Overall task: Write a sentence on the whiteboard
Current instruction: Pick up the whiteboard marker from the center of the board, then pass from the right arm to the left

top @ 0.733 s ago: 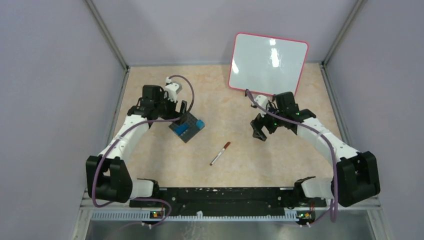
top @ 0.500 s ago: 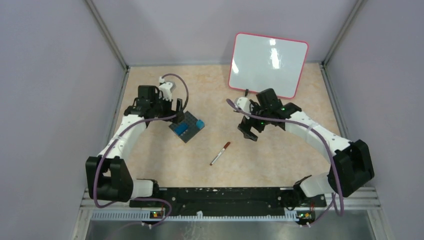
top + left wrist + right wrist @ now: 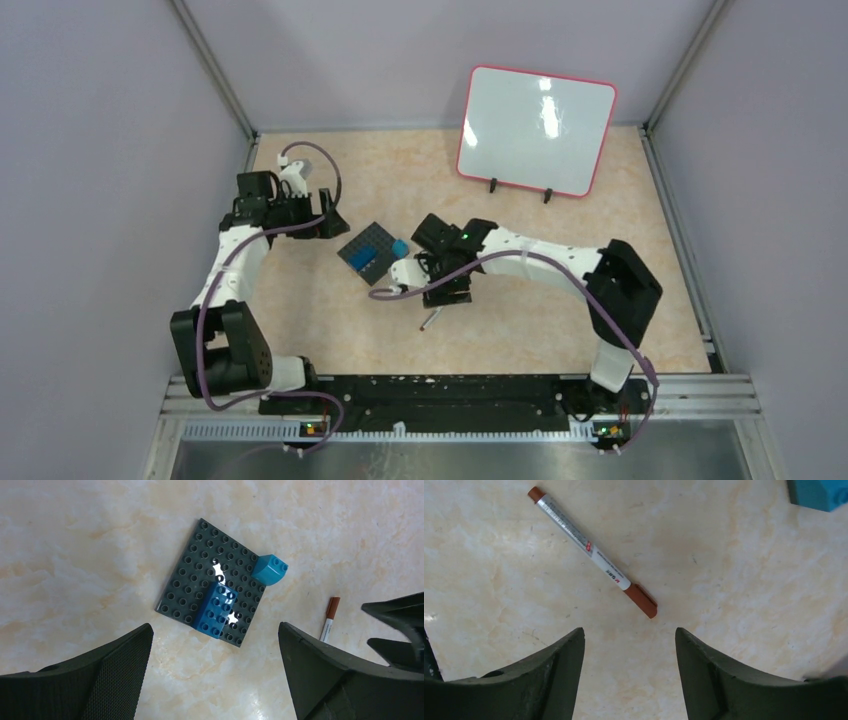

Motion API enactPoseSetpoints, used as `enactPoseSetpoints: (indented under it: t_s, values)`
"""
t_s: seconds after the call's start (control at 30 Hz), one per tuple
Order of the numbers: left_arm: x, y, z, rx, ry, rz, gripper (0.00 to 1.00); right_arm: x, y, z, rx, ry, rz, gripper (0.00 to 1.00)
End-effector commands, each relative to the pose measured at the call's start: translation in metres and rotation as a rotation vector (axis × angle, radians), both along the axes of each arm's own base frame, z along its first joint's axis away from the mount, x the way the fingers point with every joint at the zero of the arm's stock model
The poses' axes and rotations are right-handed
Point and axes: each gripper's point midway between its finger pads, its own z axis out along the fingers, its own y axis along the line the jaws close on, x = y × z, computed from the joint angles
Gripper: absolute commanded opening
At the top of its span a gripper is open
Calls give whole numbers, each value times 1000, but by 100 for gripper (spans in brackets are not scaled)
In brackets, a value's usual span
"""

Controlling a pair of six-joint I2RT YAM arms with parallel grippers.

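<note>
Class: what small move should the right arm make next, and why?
Probably lower the open right claw onto the marker and close: the marker lies loose on the table just ahead of it, and the whiteboard shows no writing.

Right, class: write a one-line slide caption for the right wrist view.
Open right gripper hovering above a capped red-brown marker lying diagonally on the marbled beige tabletop.

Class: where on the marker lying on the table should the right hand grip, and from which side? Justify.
Mid-barrel of the marker, from straight above with the open right hand. It lies flat on the table, so only its long sides are free; span the barrel crosswise, clear of the cap.
</note>
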Motion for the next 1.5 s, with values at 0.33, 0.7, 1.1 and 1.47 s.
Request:
enactPoseSetpoints:
  t_s: [0.33,0.7,1.1,1.47]
  values:
    - [5,-6,11,-61,-12,-41,99,-20,33,-36,-218,-78,265,53]
    - [5,-5,8,-72,-2,-45,99,-28,38,-69,-272,-49,333,47]
    - [5,-8,9,-83,-2,-61,99,-27,34,-68,-181,-77,244,0]
    - [10,-12,47,-80,-130,-105,99,41,44,99,508,152,-223,0]
